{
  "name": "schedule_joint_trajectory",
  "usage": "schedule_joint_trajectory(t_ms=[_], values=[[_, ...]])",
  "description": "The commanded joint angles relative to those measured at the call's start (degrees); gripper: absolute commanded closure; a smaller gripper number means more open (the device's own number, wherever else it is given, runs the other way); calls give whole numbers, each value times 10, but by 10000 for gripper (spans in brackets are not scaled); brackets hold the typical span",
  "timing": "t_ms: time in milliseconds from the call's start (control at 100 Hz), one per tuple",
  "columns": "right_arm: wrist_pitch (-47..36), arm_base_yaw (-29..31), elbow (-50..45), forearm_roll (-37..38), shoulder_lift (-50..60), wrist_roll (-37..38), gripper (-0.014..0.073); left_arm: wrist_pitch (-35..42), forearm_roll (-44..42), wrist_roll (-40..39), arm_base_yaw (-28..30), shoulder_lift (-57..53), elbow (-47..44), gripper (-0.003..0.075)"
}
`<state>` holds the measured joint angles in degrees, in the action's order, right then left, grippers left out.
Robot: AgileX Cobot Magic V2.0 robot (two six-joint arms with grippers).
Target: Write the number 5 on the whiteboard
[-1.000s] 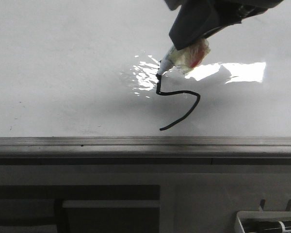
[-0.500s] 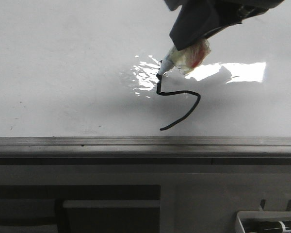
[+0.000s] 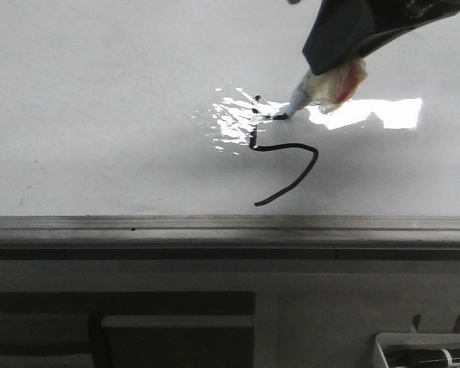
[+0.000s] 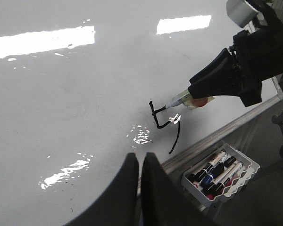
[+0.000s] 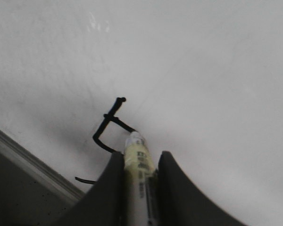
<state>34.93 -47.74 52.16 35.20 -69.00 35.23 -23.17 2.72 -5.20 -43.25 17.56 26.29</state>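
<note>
Nearest the grey edge strip [image 3: 230, 223], number 5 [image 3: 285, 170] on whiteboard [image 3: 100, 115]. Just beyond, marker [image 3: 300, 98] tip touching the short top bar, clamped in right gripper [image 5: 140, 165]. Left gripper [image 4: 138, 162] nearly closed, holding nothing.

1. A white ridged tray [image 4: 243, 165] sits below the board's edge, holding several spare markers [image 4: 212, 170] with black, blue and red caps.
2. Its corner [image 3: 425, 351] shows at lower right in the front view.
</note>
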Motion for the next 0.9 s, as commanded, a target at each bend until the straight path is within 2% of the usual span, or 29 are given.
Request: schedule_joint_trajectory(t_ms=[0, 310, 510, 600, 700, 750, 800, 890], values=[[86, 13, 8, 77, 6, 25, 655, 44, 2, -3, -1, 4, 15, 741], [69, 4, 17, 79, 27, 28, 655, 44, 2, -3, -1, 4, 15, 741], [-57, -73, 46, 113, 138, 23, 655, 45, 6, -1, -1, 4, 15, 731], [-43, -83, 46, 123, 164, 23, 655, 47, 9, 15, -1, 10, 15, 629], [-11, -83, 31, 123, 168, 20, 655, 45, 9, 19, -1, 36, 23, 397], [-18, -84, 13, 123, 168, 19, 657, 43, 12, 22, -1, 57, 29, 309], [-39, -87, -12, 120, 168, 19, 657, 41, 29, 37, -1, 84, 37, 267], [-107, -94, -63, 116, 166, 18, 658, 39, 77, 110, -1, 127, 57, 272]])
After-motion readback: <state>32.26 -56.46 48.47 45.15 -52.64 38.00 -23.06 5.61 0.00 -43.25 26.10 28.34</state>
